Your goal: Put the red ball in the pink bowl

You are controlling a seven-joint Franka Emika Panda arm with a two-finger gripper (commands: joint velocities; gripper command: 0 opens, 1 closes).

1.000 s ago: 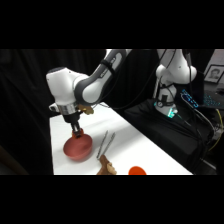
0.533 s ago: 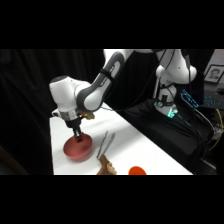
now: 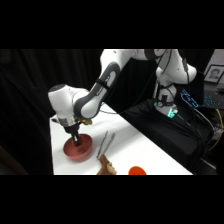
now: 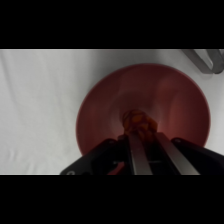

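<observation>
The white table (image 3: 145,150) is seen under the claw and it stretches away from it to all sides. The white arm (image 3: 95,95) is bent over the table and the claw (image 3: 76,141) is lowered from above into the pink bowl (image 3: 86,148). In the wrist view the pink bowl (image 4: 175,100) is found directly below the claw (image 4: 141,134) and it fills most of the space around the fingers (image 4: 136,150). The claw is starting to let go of the red ball (image 4: 137,120); the ball is just below the two fingertips and it is inside the bowl, near its middle. Whether the ball is touching the floor of the bowl cannot be told. In the side view the ball is hidden behind the claw.

The metal tongs (image 3: 106,142) are laid on the table just beside the bowl, at the side away from the claw, and one end of them (image 4: 205,59) is seen in the wrist view beyond the rim of the bowl. A brown object (image 3: 106,167) is placed near the tongs, at the lower edge of the side view. A flat orange-red disc (image 3: 137,171) is lying farther from the claw, well apart from the bowl
</observation>
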